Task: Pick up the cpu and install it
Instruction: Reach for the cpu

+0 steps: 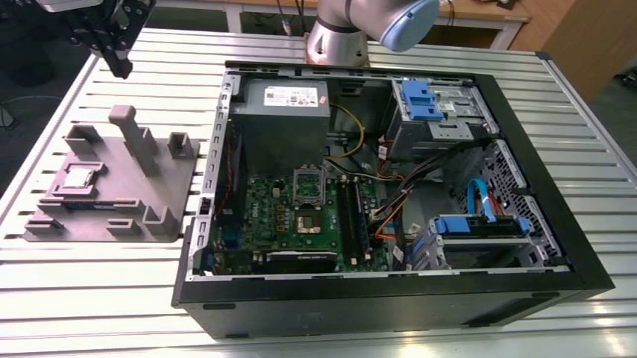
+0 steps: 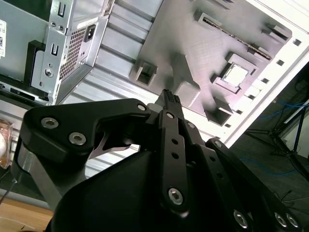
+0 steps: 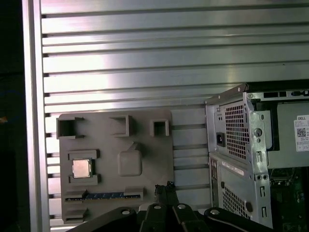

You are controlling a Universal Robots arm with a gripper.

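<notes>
The cpu lies flat in a square pocket of a gray holder tray, on the side of the tray away from the computer case, with its silver top facing up; it shows in both wrist views too. Nothing touches it. The tray sits on a ribbed metal surface at the exterior view's left, just beside the open case. A thin blue board lies in a slot of the tray near the cpu, and a tall post stands up from the tray's middle. The jaws hang in the air above the far left corner of the surface in the exterior view, well apart from the cpu and higher than the tray. They are drawn together at the tips (the first wrist view shows this best) and have hold of nothing. Inside the case the green motherboard lies flat, with a silver bracket standing over the bare socket. A gray power supply box sits at the far end of the case, and the arm rises beyond it.
</notes>
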